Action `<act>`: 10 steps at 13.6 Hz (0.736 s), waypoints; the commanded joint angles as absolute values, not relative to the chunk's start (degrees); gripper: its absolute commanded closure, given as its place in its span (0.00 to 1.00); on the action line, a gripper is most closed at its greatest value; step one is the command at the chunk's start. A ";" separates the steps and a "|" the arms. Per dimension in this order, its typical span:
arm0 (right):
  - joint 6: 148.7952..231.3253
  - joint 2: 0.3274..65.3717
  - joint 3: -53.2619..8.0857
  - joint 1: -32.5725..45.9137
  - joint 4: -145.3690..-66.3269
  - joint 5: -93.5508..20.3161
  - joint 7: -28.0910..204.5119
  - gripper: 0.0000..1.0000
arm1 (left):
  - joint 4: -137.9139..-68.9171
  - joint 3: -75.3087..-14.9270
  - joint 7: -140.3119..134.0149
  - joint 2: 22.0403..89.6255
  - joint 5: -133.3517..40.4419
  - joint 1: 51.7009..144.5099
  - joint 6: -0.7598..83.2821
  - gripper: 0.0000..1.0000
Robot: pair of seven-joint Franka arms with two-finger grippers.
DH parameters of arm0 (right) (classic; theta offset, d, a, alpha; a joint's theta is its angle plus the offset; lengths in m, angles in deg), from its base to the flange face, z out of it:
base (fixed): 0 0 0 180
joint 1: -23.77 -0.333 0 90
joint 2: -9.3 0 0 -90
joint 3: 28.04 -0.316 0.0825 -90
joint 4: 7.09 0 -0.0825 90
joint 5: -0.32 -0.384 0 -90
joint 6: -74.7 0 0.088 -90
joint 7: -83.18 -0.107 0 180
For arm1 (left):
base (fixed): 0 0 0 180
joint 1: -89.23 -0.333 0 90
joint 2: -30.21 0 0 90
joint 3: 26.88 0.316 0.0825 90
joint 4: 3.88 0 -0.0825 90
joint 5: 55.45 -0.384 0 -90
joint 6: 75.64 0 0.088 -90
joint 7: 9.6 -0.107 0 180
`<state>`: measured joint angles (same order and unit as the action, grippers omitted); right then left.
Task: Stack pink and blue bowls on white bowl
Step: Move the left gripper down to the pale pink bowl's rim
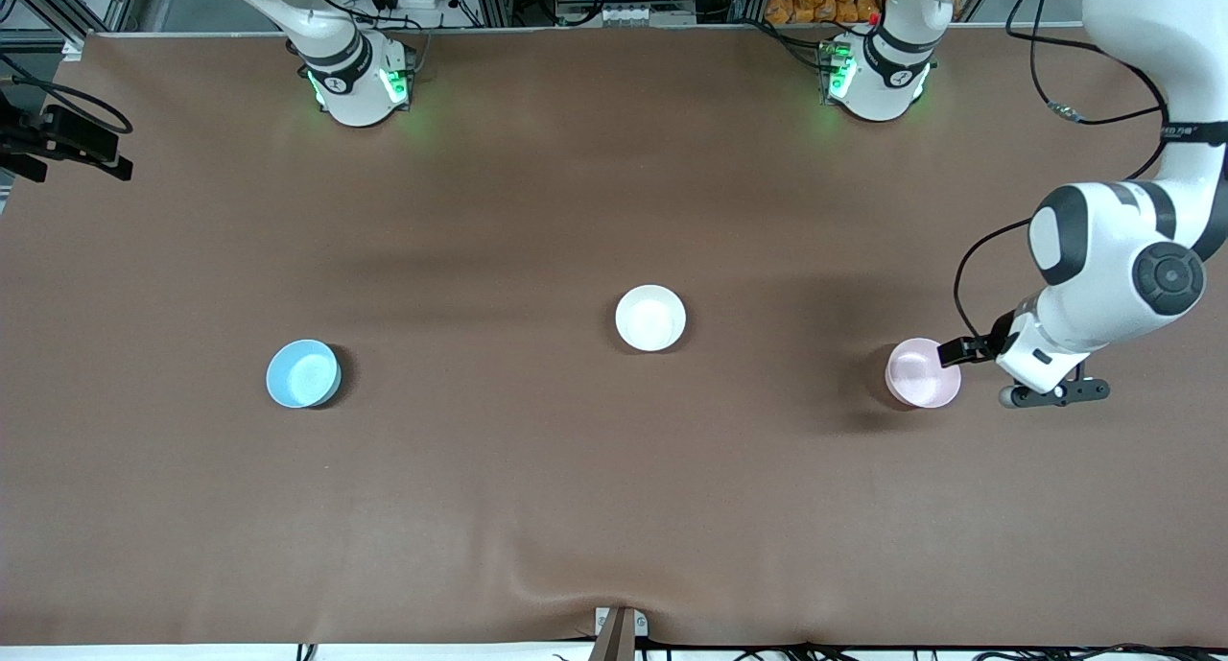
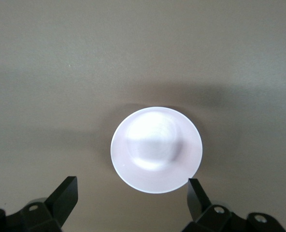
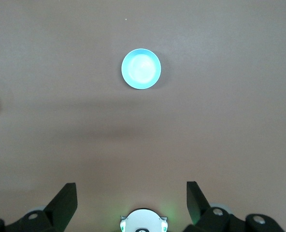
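The pale pink bowl (image 1: 916,375) (image 2: 156,150) stands toward the left arm's end of the table. My left gripper (image 1: 964,352) (image 2: 132,195) hovers well above that bowl, open, with nothing between its fingers. The white bowl (image 1: 650,318) sits mid-table. The light blue bowl (image 1: 303,373) (image 3: 141,69) stands toward the right arm's end. My right gripper (image 3: 131,193) is open and empty, high above the table over its own base (image 3: 143,221); it shows at the left edge of the front view.
A brown cloth (image 1: 576,488) covers the table and ripples near a clamp (image 1: 619,632) at the front edge. My right gripper (image 1: 67,143) juts in at the right arm's end. Both arm bases (image 1: 360,81) (image 1: 878,76) stand farthest from the front camera.
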<state>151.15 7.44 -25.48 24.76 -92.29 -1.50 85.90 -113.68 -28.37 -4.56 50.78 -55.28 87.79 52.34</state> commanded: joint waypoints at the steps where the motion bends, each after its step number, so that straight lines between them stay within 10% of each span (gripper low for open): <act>1: 150.47 7.54 -25.40 24.56 -91.55 -1.97 85.11 0.00 | -114.00 -28.38 -6.08 53.58 -55.18 87.56 54.61 0.00; 10: 150.12 7.54 -25.40 24.56 -91.64 -1.97 85.11 0.00 | -114.80 -28.29 -6.08 60.53 -55.71 86.59 62.52 0.24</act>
